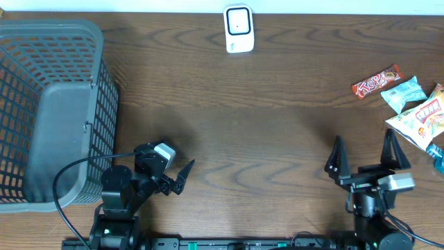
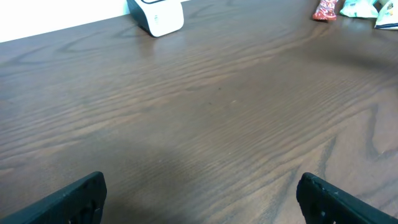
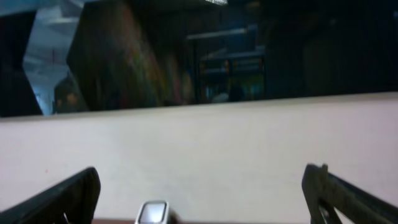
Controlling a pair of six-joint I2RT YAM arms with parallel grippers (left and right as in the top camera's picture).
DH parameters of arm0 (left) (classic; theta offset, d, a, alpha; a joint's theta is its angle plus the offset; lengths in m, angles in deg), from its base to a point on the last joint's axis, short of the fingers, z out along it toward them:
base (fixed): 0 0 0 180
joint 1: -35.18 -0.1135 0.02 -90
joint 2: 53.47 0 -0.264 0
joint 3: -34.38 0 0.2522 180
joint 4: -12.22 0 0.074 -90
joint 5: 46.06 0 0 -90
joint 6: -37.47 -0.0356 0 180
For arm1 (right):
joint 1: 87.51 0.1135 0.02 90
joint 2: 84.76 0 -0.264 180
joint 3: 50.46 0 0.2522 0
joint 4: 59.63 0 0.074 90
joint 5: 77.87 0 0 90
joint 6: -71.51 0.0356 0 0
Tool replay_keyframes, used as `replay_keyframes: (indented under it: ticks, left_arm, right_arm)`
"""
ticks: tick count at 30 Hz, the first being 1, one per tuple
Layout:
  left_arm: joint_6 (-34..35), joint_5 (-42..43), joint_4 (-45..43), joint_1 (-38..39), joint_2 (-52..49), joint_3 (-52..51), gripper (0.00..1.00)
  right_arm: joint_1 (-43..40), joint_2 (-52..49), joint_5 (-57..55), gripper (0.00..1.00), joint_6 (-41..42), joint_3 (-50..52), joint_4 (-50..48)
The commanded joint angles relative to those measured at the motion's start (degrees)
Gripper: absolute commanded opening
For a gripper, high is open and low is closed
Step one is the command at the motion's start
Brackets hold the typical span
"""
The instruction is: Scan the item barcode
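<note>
The barcode scanner (image 1: 238, 29), a small white upright unit with a dark-outlined window on its face, stood at the far edge of the worktop (image 1: 263, 125), near the middle. The items lay flat in a cluster at the far right, well apart from it. A red bar wrapper (image 1: 377, 82) marked "Top" lay slanted, nearest the scanner. Just beside it lay a pale blue packet (image 1: 403, 94), and next to that a yellow-and-white packet (image 1: 422, 119) reaching the frame's edge. No barcode could be made out.
</note>
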Motion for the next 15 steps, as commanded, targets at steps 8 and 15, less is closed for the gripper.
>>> replay_keyframes:
  ticks: [8, 15]
  left_arm:
    - [0.5, -0.3, -0.2, -0.2, 0.2, -0.2, 0.98]
    - [0.5, -0.3, -0.2, -0.2, 0.2, -0.2, 0.98]
  right_arm:
    - [-0.9, 0.6, -3.5, 0.99, 0.3, 6.4, -4.1]
    - [-1.6, 0.6, -5.5, 0.99, -0.7, 6.4, 1.3]
